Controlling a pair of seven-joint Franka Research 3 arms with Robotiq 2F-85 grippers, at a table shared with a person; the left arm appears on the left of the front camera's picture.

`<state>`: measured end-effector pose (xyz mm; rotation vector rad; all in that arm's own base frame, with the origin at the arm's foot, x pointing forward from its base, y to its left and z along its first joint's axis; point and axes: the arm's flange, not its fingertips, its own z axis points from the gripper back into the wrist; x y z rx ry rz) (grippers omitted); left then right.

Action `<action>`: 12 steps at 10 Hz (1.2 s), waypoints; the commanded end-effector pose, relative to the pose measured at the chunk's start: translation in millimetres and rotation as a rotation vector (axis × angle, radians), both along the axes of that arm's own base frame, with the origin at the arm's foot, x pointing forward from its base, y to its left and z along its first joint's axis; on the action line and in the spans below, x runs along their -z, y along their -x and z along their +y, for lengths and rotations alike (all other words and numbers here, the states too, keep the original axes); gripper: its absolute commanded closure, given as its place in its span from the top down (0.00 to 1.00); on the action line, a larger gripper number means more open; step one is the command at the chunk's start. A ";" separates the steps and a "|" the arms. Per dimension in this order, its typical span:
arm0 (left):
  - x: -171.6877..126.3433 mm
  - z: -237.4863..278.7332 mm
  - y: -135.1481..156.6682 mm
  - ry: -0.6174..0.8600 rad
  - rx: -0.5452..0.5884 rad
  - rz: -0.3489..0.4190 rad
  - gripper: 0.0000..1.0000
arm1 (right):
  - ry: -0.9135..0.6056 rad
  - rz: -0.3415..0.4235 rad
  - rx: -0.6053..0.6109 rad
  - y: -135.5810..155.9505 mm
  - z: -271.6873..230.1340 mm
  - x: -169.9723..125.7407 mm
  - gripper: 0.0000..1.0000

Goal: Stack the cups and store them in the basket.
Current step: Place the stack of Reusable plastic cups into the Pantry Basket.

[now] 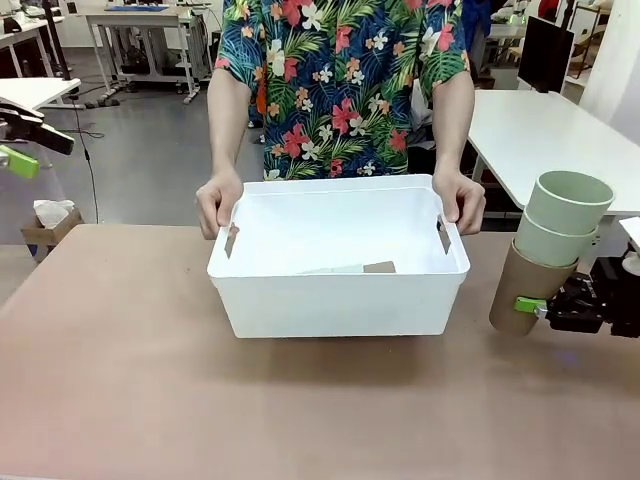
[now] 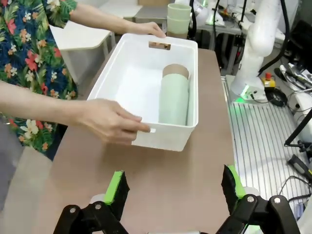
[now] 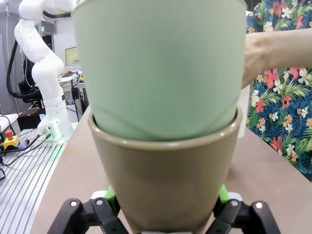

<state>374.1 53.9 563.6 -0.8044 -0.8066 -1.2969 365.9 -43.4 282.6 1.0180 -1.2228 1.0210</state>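
A stack of three cups [image 1: 548,250], two mint green nested in a tan one, leans tilted just right of the basket [image 1: 340,300]. The right gripper [image 1: 522,303] is clamped on its tan base. More nested cups [image 2: 174,100] lie on their side inside the basket, whose short ends the person's hands [image 1: 218,200] grip. The left gripper [image 2: 174,186] hangs spread wide and empty.

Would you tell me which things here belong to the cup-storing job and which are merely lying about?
Job in hand:
- basket
- cup stack lying inside it
- held cup stack, in the right gripper
- person's hands gripping the basket rim

Lying about:
- cardboard box on the floor
- monitor on a far table
- emergency stop button
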 end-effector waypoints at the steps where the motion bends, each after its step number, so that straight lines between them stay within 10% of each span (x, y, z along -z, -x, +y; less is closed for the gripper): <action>1: -3.2 -3.5 1.9 0.007 0.001 0.016 1.00 | 0.002 -0.015 -0.001 -0.8 0.2 -4.9 0.85; 12: -3.2 -3.5 1.9 0.007 0.001 0.016 1.00 | 0.002 -0.015 -0.001 -0.8 0.2 -4.9 0.85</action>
